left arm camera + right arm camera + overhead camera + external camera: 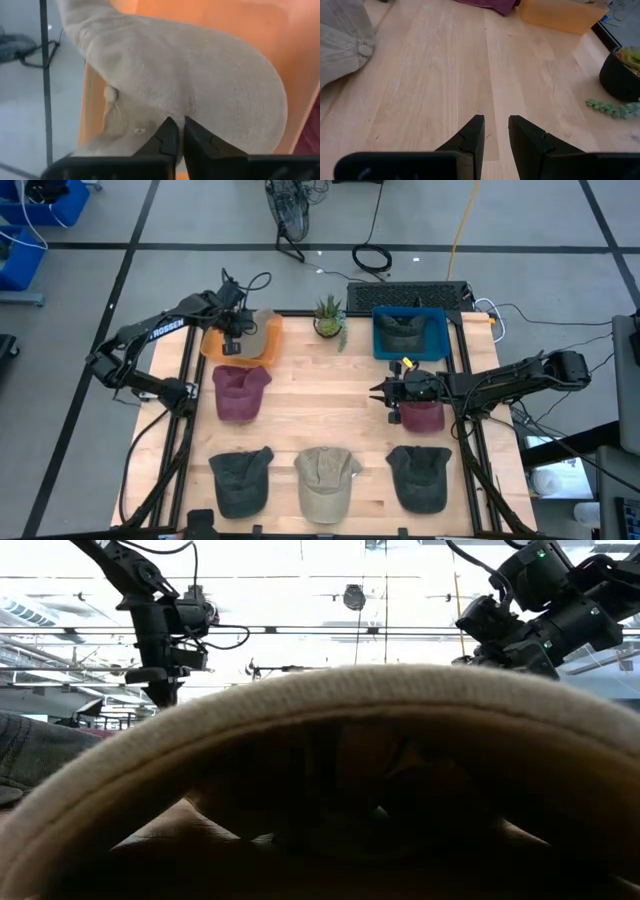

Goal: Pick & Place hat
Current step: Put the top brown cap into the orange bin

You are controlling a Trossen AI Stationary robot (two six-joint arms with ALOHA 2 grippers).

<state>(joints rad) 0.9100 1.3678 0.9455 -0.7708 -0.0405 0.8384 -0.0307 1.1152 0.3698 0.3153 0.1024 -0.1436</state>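
Note:
A tan hat lies in the orange bin at the table's far left. My left gripper is over it, pointing down, shut on its cloth. My right gripper hovers over bare wood at the table's middle right, pointing toward the left edge, open by a narrow gap and holding nothing. A maroon hat lies on the table just under and behind the right arm's wrist. My left gripper pinches the tan hat's crown at a raised ridge of cloth between its two fingertips, coming from above and pointing down. The hat rests in the orange bin, with its brim toward the bin's near side. One layer or several, I cannot tell.
Another maroon hat lies near the orange bin. Along the near edge lie a dark hat, a beige hat that blocks the low view, and a dark hat. A blue bin holds a dark hat, next to a potted plant.

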